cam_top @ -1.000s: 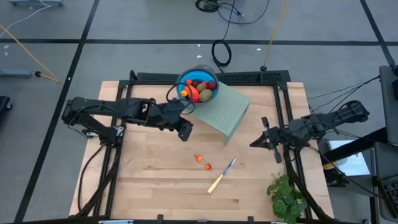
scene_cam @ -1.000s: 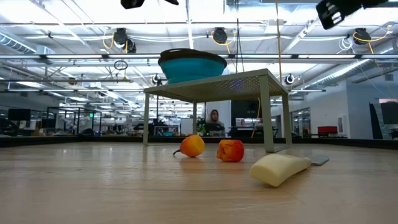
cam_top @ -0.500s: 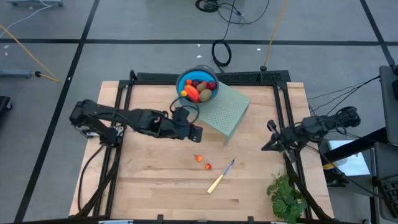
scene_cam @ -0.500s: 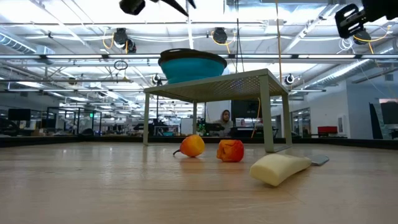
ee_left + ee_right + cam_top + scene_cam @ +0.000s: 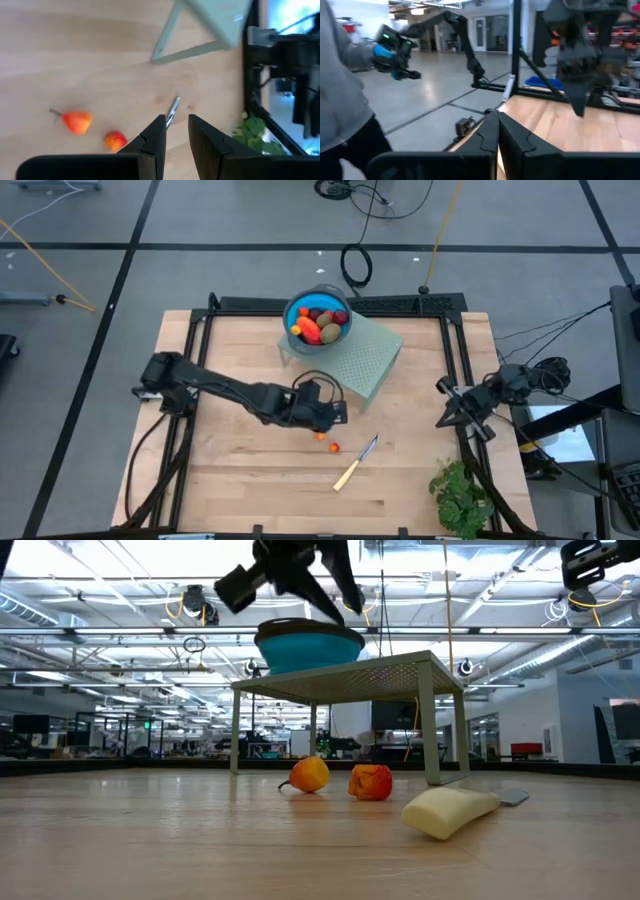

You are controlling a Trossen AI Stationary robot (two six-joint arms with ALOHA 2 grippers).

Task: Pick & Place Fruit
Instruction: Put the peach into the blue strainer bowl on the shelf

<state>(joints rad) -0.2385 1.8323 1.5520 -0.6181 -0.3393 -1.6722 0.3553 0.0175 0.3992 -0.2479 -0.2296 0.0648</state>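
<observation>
Two tiny orange-red fruit pieces [image 5: 321,435] [image 5: 334,447] lie on the wooden table, also seen in the low view [image 5: 310,773] [image 5: 371,782] and the left wrist view [image 5: 77,121] [image 5: 115,141]. My left gripper [image 5: 338,416] [image 5: 176,120] hangs just above and beside them, pointing slantwise down, open by a narrow gap with nothing between its fingers. A blue bowl [image 5: 288,320] [image 5: 310,645] holding several fruit pieces stands on a pale green stand [image 5: 365,360]. My right gripper [image 5: 442,402] [image 5: 496,115] is shut and holds nothing, at the table's right edge.
A pale-handled knife [image 5: 357,462] [image 5: 450,810] lies just right of the two fruit pieces. A leafy green bunch [image 5: 460,495] sits at the near right corner. A black frame [image 5: 330,304] borders the table. A person in grey [image 5: 345,75] stands off the table's near side.
My left gripper has come away from the bowl, going down and toward the table's near and right side, and has rolled about its own axis; it now hangs by the two small fruit pieces. My right gripper has drawn back toward the table's right edge.
</observation>
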